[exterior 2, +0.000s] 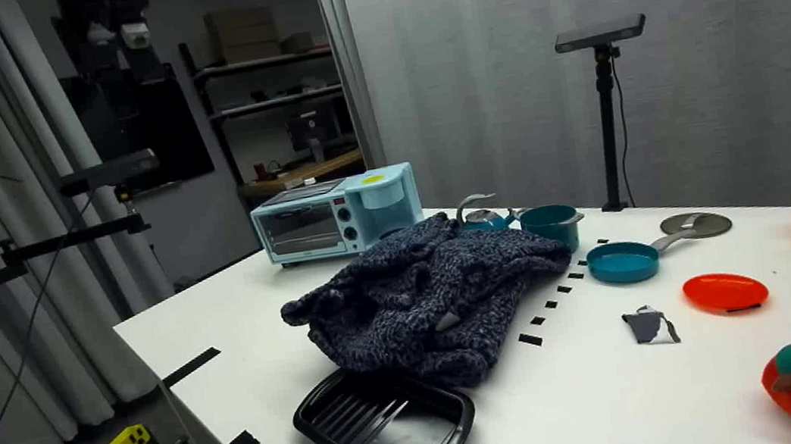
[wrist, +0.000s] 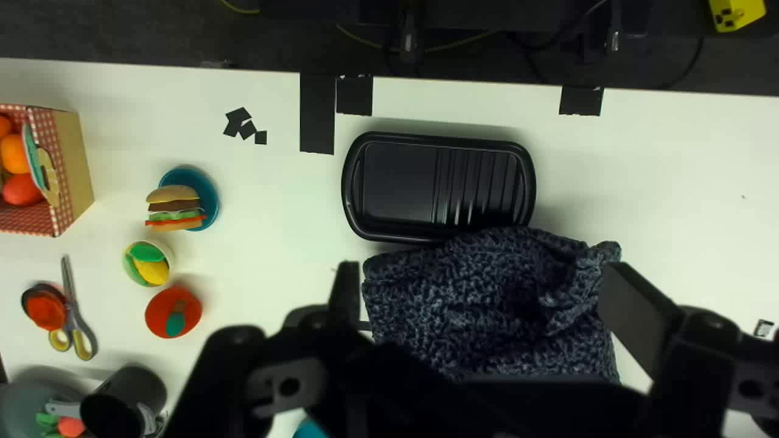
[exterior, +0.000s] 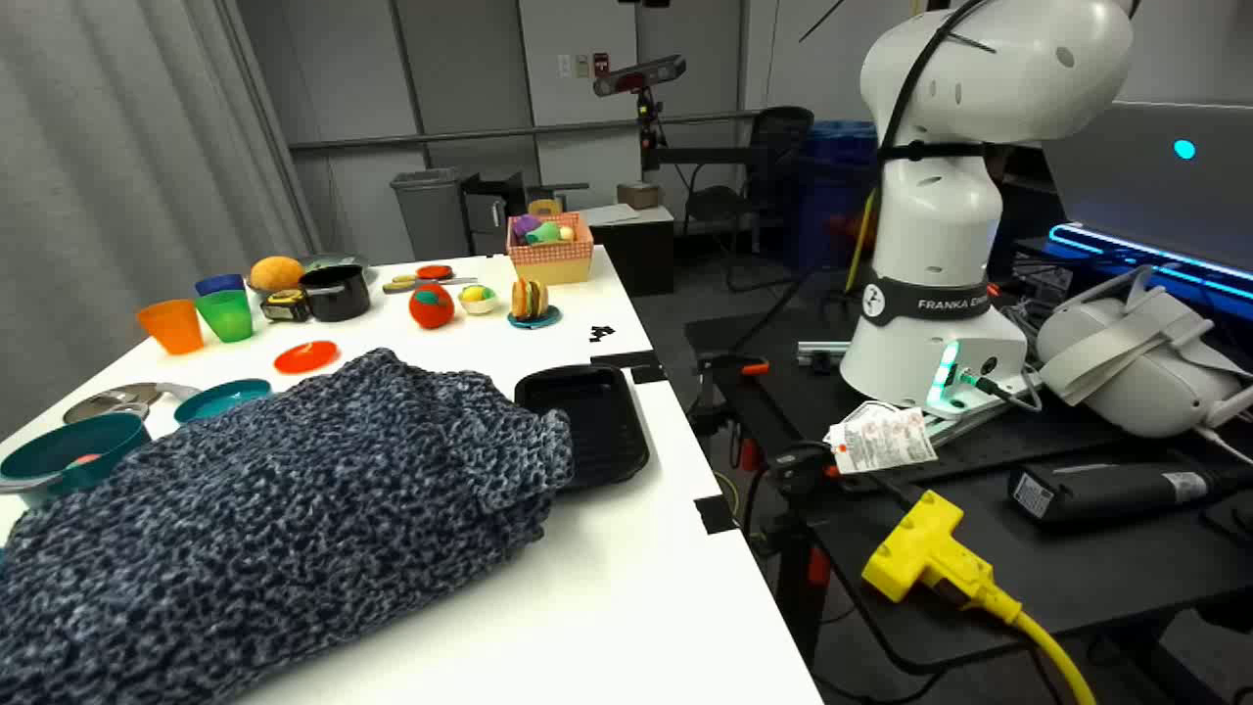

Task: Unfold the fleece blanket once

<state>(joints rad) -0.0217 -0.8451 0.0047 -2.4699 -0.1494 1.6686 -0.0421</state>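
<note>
Over the white table (wrist: 688,164): gripper (wrist: 490,304) released, its fingers (wrist: 636,316) spread wide in the wrist view, nothing grasped.

Gripper height: neither exterior view takes in the gripper, so I cannot fairly say how far it stands above the cloth; it looks apart from it.

Fleece blanket (wrist: 481,292): straight below, framed between the fingers, its side edges near the two fingertips as the wrist sees them; the rest runs out of sight behind the gripper's body.

Edge to reach: the side by the black tray (wrist: 398,182), which lies from the fingertips toward the arm's base (exterior: 925,348); the fingers would close along a line parallel to the tray's long side.

Long axis of the blanket: judging by both exterior views, roughly away from the base, the heap too bunched to run straight.

Folds: crumpled, lapped over one another; the unfolding looks not yet done, and the next move probably calls for a pinch on one upper layer only.

Tray rim: partly covered by the blanket, so a low pull that way could drag the tray.

Teal pot (exterior 2: 551,224): just beside the blanket's far end; a layer swung outward could catch it.

Light-blue toaster oven (exterior 2: 338,218): beyond the heap in an exterior view, well apart from the tray.
</note>
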